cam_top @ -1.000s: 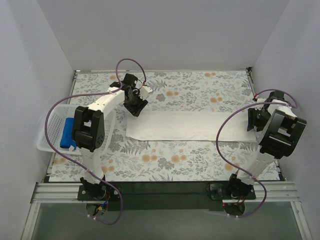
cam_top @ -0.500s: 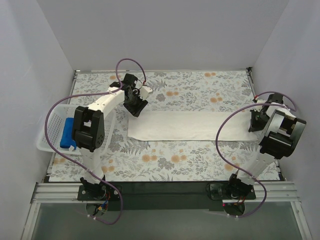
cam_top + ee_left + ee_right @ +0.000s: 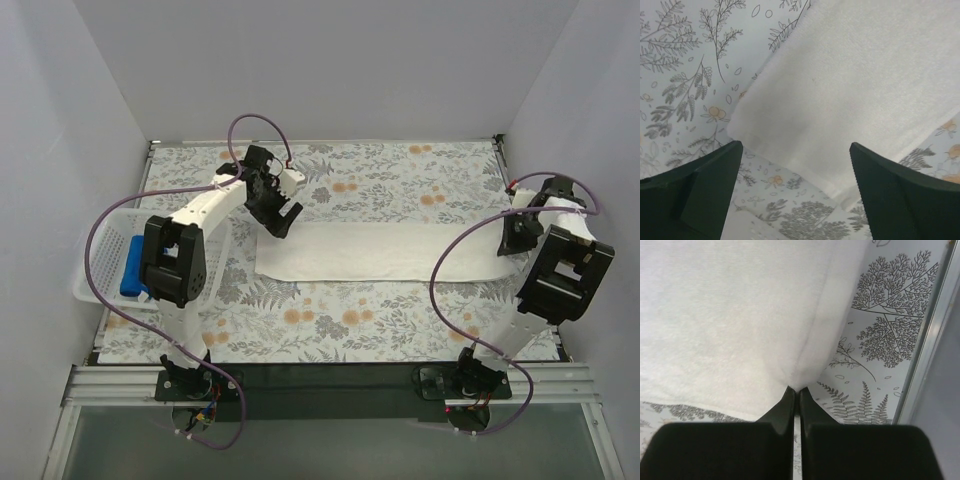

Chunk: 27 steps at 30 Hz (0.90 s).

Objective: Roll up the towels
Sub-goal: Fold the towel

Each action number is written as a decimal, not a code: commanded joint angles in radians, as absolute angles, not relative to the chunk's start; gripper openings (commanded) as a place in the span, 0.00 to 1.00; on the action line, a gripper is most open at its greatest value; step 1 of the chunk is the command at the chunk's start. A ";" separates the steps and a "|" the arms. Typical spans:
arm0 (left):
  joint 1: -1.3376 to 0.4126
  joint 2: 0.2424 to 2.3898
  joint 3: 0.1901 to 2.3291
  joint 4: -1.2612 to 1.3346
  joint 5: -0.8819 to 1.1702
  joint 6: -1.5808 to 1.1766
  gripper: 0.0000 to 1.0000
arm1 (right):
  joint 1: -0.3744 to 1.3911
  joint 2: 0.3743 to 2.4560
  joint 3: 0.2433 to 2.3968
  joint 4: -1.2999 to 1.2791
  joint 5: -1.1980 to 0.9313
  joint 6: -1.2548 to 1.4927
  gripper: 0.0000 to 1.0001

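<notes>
The white towel (image 3: 375, 250) lies flat as a long strip across the flowered table, its left corner also showing in the left wrist view (image 3: 850, 90). My left gripper (image 3: 283, 222) hovers open over that left end, and its fingers (image 3: 705, 185) hold nothing. My right gripper (image 3: 512, 238) is shut on the towel's right edge (image 3: 805, 360), pinching the cloth into a small peak at the fingertips (image 3: 796, 392). The blue towel (image 3: 133, 265) lies in the basket at the left.
A white perforated basket (image 3: 100, 262) stands at the table's left edge. A metal rail (image 3: 930, 340) runs along the table's right edge, close to my right gripper. White walls enclose the table on three sides.
My right gripper has shut on the white towel's right edge. My left gripper has opened wider and lifted slightly off the left end. The towel's left end shifted a little to the right.
</notes>
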<state>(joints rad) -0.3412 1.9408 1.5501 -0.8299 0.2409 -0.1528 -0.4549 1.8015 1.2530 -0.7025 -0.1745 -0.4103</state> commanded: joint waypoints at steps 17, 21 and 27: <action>-0.246 1.850 1.631 -0.879 0.517 -0.189 0.98 | -0.005 1.660 1.255 -0.813 -0.649 -0.255 0.01; -0.236 1.848 1.617 -0.874 0.522 -0.204 0.98 | 0.098 1.722 1.235 -0.727 -0.675 -0.177 0.01; -0.235 1.844 1.582 -0.850 0.453 -0.261 0.98 | 0.188 1.801 1.220 -0.592 -0.670 -0.068 0.01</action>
